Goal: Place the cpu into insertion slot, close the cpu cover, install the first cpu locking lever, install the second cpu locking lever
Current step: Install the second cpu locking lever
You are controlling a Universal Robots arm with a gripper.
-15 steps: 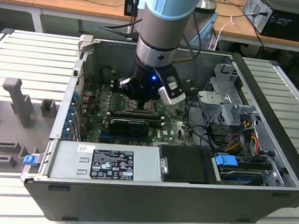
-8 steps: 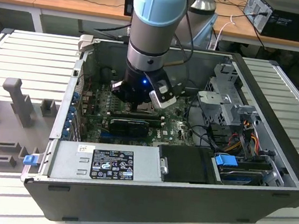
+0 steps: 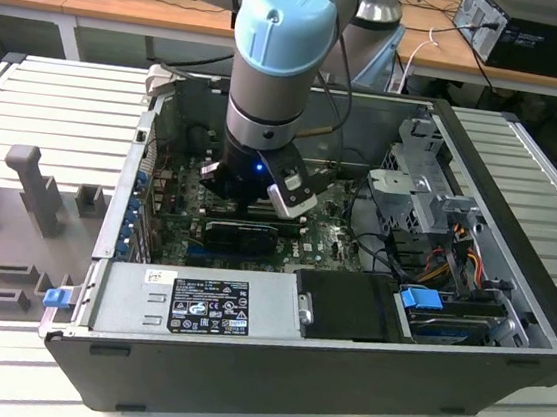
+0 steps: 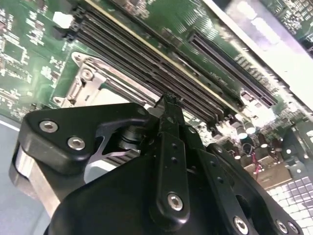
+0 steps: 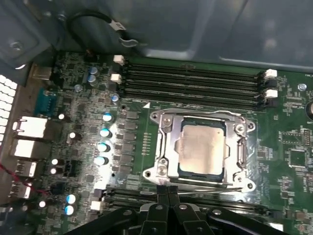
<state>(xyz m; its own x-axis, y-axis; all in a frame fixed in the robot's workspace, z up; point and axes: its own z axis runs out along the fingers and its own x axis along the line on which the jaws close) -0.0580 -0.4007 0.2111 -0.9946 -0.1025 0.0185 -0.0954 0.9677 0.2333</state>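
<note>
The cpu (image 5: 202, 147) lies flat in the insertion slot (image 5: 243, 152), silvery top up. The cpu cover (image 5: 166, 142), a thin metal frame, is down around the chip. A thin metal lever (image 5: 208, 182) runs along the socket edge closest to my fingers. My gripper (image 5: 167, 188) is shut, its two black fingers pressed together with the tips just off that edge and nothing visible between them. In the second wrist view the shut gripper (image 4: 168, 100) points at the socket's metal frame (image 4: 93, 81). In the exterior view the gripper (image 3: 256, 204) is low inside the open computer case, over the green board.
Black memory slots (image 5: 190, 81) run along the socket's far side, and a row of capacitors (image 5: 103, 132) stands beside it. A long black graphics card (image 3: 240, 232), the power supply (image 3: 208, 301) and a drive cage (image 3: 418, 174) crowd the case. Grey case walls (image 5: 195, 29) close in.
</note>
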